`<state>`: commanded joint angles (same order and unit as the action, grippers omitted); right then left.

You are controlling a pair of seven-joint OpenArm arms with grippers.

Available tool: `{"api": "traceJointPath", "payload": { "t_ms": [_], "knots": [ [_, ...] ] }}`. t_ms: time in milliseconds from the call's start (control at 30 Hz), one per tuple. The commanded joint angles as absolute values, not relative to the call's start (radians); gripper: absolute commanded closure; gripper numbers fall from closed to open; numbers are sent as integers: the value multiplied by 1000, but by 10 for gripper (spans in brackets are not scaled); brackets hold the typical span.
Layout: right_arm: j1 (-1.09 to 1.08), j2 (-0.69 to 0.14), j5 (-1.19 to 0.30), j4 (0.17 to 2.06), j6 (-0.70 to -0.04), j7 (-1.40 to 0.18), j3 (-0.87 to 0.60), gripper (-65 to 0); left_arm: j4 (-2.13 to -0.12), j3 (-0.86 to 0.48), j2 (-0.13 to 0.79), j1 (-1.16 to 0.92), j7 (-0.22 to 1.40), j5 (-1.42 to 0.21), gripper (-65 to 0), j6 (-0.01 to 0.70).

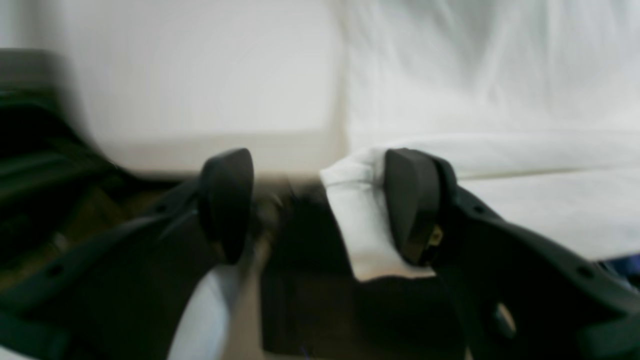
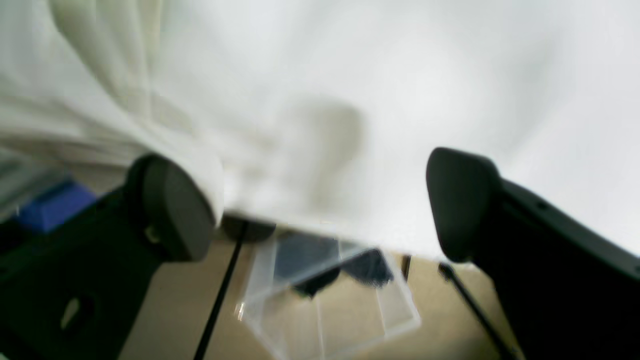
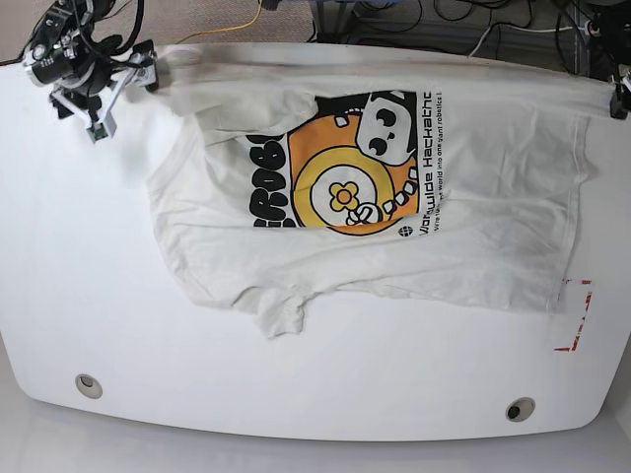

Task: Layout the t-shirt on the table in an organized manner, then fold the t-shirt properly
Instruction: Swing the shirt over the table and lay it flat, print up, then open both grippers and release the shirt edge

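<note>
1. Right gripper [image 3: 99,84] hovered at the far left corner of the table [image 3: 69,296], jaws apart, cloth draped on one finger.
2. T-shirt [image 3: 473,197] lay mid-table, graphic up — laying-out seemed underway.
3. Left gripper [image 1: 320,205], far right, jaws apart — letting go of the hem corner likely came next.

Left claw [image 1: 320,205] agape; t-shirt [image 1: 490,75] fold draped over one finger [image 1: 407,200].

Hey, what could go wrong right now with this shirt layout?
Left end effector looks open, with cloth draped over only one finger; the t-shirt corner could slip off. The shirt's far edge lies at the table edge, so it may slide over. The near sleeve stays bunched.
</note>
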<state>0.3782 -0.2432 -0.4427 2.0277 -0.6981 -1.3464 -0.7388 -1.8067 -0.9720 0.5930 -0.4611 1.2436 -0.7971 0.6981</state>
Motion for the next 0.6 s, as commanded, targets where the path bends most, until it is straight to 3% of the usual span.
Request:
{"api": "traceJointPath", "payload": {
  "t_ms": [233, 600],
  "knots": [
    [341, -286, -456, 2029, -698, -1396, -745, -598, -1810, -1012, 618, -271, 1396, -792, -385, 698],
    [338, -269, -518, 2029, -698, -1396, -748, -593, -1810, -1004, 650, -252, 1383, -792, -385, 698]
  ]
}}
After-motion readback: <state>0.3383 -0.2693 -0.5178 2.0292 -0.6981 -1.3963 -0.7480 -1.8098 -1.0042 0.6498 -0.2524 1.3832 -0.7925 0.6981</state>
